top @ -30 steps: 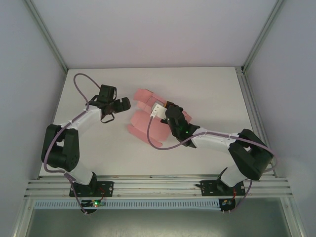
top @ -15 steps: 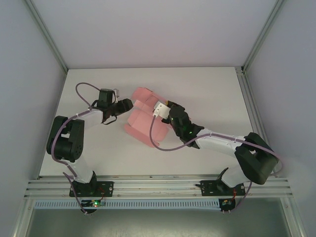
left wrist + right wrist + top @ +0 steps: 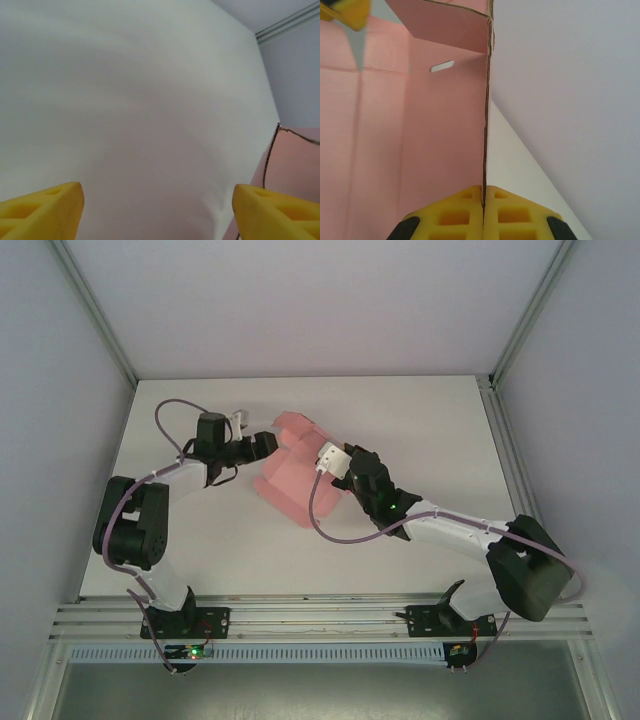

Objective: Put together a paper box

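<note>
a: half done at most, i'd say. the paper box (image 3: 288, 480) lies in the middle of the table (image 3: 430, 420). some panels are raised, but flaps splay out flat and nothing looks tucked. a slot (image 3: 442, 66) stands empty.
b: so what's left?
a: raising the other walls, tucking the flaps in and closing it, as i judge it.
b: and the right end effector (image 3: 483, 196)?
a: pressed together on the thin edge of an upright panel. the card runs straight between its fingers, and the rest of the box spreads to the left in its wrist view.
b: the left one?
a: the left end effector (image 3: 262, 446) is spread and holds nothing, just beside the box's far-left flap. in its wrist view pink card shows at the lower right by one finger. whether they touch i cannot tell.
</note>
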Controlling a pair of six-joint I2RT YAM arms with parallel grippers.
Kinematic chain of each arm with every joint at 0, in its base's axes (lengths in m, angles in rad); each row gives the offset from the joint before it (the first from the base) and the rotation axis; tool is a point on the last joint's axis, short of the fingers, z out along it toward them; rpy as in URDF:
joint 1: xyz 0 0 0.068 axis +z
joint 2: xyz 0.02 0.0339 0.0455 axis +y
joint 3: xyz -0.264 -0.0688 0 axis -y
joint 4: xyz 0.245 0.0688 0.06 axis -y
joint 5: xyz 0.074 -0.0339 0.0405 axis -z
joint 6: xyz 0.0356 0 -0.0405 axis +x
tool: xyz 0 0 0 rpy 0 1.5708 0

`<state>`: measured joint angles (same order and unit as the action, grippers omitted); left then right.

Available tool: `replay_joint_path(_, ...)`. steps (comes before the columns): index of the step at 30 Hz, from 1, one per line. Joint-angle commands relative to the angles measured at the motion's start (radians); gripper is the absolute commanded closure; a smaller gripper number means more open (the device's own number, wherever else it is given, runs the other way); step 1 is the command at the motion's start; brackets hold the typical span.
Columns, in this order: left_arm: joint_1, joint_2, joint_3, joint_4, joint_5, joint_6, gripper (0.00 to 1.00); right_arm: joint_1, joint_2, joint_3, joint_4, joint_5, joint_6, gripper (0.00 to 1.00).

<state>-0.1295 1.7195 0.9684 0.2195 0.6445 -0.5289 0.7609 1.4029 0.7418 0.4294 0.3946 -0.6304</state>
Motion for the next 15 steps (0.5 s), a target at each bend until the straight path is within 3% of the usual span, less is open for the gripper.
replay_joint_path(1, 0.004, 0.019, 0.054, 0.018, 0.096, 0.022, 0.24, -0.003, -0.009, -0.012, -0.028, -0.016, 0.010, 1.00)
replay_joint_path(5, 0.004, -0.115, 0.020, -0.218, -0.141, 0.157, 0.22, -0.018, -0.021, -0.019, -0.036, 0.006, 0.012, 1.00)
replay_joint_path(7, 0.004, -0.187, -0.019, -0.289, -0.204, 0.204, 0.21, -0.030, -0.029, -0.020, -0.043, -0.010, 0.024, 1.00)
replay_joint_path(10, 0.005, -0.255, -0.091, -0.243, -0.167, 0.202, 0.17, -0.034, -0.041, -0.020, -0.044, -0.034, 0.029, 1.00)
replay_joint_path(15, -0.009, -0.185, -0.073, -0.105, 0.003, 0.141, 0.17, -0.034, -0.049, -0.014, -0.043, -0.090, 0.051, 1.00)
